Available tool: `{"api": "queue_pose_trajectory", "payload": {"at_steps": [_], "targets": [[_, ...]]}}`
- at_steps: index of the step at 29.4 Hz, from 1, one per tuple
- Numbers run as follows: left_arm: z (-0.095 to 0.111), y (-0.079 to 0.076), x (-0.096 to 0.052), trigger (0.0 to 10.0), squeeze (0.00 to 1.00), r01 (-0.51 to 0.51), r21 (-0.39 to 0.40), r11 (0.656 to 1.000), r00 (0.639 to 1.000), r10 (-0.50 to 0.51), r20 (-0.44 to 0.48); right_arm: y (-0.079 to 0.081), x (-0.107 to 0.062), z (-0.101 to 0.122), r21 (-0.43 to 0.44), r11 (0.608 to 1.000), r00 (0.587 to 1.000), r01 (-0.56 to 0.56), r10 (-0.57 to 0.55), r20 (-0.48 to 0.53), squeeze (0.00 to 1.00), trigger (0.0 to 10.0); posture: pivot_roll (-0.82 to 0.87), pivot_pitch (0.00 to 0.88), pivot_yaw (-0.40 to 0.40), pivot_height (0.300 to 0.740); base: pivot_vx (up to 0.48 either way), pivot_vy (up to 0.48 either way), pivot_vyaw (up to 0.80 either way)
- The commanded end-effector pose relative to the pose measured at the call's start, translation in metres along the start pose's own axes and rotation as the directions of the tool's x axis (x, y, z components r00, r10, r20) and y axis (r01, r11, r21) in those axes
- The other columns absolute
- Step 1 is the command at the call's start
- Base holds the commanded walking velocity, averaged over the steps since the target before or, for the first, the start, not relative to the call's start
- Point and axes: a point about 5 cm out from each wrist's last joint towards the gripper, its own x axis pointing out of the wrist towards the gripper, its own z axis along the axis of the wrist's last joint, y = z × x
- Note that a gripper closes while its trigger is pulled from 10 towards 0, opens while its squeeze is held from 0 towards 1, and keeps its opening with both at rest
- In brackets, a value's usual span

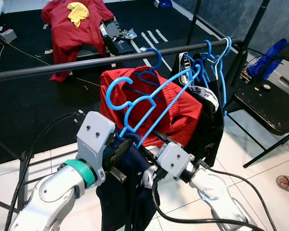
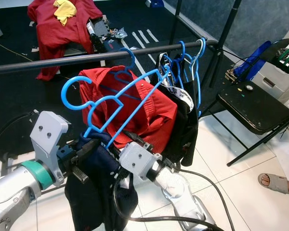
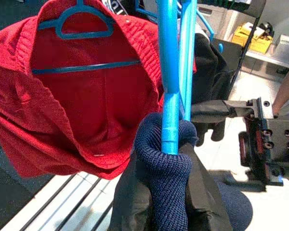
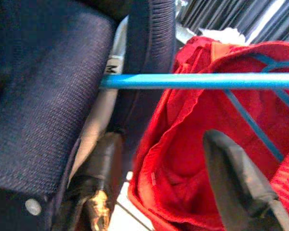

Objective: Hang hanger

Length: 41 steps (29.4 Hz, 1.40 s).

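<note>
Blue hanger (image 1: 149, 103) carrying a navy garment (image 1: 127, 192) is held tilted below the dark rail (image 1: 101, 61). Its hook points toward 10 o'clock and sits below the rail, not touching it. The hanger's lower end sits in the navy collar.

Left gripper (image 1: 116, 155): at about 7 o'clock from the hanger's lower end, right against the navy collar. In the left wrist view the blue bar (image 3: 169, 96) rises out of the navy knit bunched at the fingers (image 3: 202, 192). Fingers appear pressed onto the collar and bar together; the cloth hides the contact, so I cannot tell for certain.

Right gripper (image 1: 151, 156): at about 5 o'clock from the hanger's lower end, beside the navy cloth. In the right wrist view one black finger (image 4: 241, 183) lies in front of red fabric, with the blue bar crossing above it and apart from it. Whether this pincer is spread or closed cannot be told.

On the rail: a red garment (image 1: 176, 103) on its own blue hanger, directly behind the held one; at 3 o'clock from it a black garment (image 1: 209, 125) and several more blue hangers (image 1: 216, 60).

Background: red clothes (image 1: 72, 29) with a yellow piece (image 1: 78, 12) at 11 o'clock, black folding chair (image 1: 267, 103) at 3 o'clock, a person's sandalled foot (image 1: 288, 183) at 4 o'clock.
</note>
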Motion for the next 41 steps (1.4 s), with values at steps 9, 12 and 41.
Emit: {"api": "queue_pose_trajectory", "payload": {"at_steps": [9,12,41], "targets": [[0.004,-0.002,0.001,10.0,0.0,0.027,0.009,1.0,0.999,-0.027,0.021,-0.008,-0.029,0.003,0.36,0.92,0.987,-0.159,0.162,0.021,1.0,10.0,-0.03,0.131,0.064,0.74,0.0,0.0,0.0],[0.005,-0.002,0.0,10.0,0.0,0.028,0.009,1.0,0.999,-0.028,0.022,-0.02,-0.028,0.005,0.377,0.917,0.992,-0.127,0.122,0.038,0.58,10.0,-0.03,0.127,0.065,0.74,0.0,0.0,0.0],[0.016,-0.011,-0.002,10.0,0.0,0.125,-0.034,0.992,0.988,-0.121,0.096,-0.029,0.009,0.005,0.522,0.775,0.934,-0.356,0.314,0.172,0.0,10.0,0.0,0.111,0.059,0.74,0.0,0.0,0.0]]}}
